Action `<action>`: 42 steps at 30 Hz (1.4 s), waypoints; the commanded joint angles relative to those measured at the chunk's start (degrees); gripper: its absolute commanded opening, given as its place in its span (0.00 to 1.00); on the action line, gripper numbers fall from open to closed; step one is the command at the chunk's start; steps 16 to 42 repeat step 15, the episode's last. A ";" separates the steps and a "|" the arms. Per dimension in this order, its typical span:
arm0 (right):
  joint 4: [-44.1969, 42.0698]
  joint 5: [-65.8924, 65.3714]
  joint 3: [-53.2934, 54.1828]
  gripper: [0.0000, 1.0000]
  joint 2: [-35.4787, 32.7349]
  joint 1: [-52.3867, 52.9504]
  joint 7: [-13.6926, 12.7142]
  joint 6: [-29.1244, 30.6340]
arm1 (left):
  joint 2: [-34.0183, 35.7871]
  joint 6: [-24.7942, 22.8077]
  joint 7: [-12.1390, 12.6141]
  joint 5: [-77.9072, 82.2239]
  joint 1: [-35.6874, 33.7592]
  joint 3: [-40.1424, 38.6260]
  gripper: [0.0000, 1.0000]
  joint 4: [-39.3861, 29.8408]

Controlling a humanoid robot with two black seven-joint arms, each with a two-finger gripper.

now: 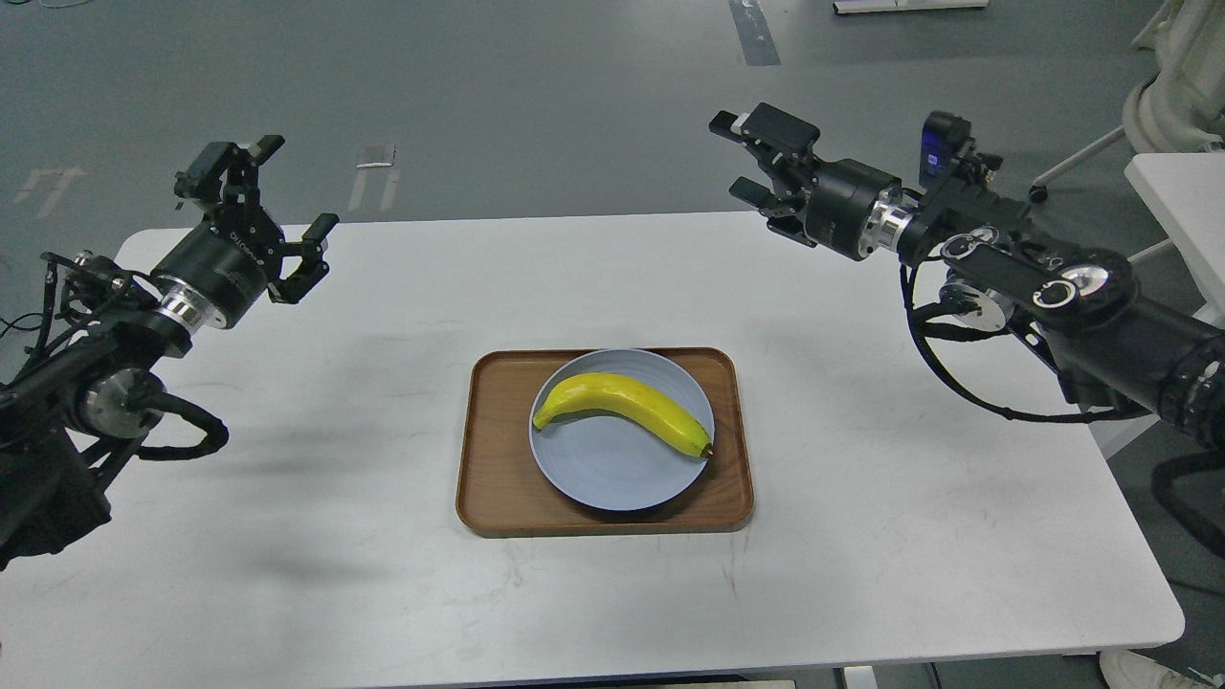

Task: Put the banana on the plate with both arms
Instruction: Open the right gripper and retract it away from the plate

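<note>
White surface on a grey floor

The surface (287, 574) is matte white with rounded corners and faint scuffs, evenly lit, soft shadows. Behind it the grey floor (526, 86) carries pale tape marks (375, 156) and a darker strip (753, 31). A second white table (1182, 191) stands at the right edge.

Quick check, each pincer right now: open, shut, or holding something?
Left pincer: open, holding nothing.
Right pincer: open, holding nothing.
Banana lies on the plate.
</note>
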 commanded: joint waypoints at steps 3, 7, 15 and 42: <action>-0.19 7.44 14.29 1.00 1.31 -9.50 0.01 -0.06 | -1.51 0.00 -0.01 -0.08 0.00 0.00 1.00 0.25; -2.03 8.85 18.26 1.00 4.21 -13.64 0.01 -0.06 | -2.83 0.00 -0.01 -0.17 0.27 0.00 1.00 0.69; -3.00 8.86 18.35 1.00 4.83 -15.92 0.01 -0.06 | -4.23 0.00 -0.01 -0.26 0.27 0.00 1.00 0.78; -3.00 8.86 18.35 1.00 4.83 -15.92 0.01 -0.06 | -4.23 0.00 -0.01 -0.26 0.27 0.00 1.00 0.78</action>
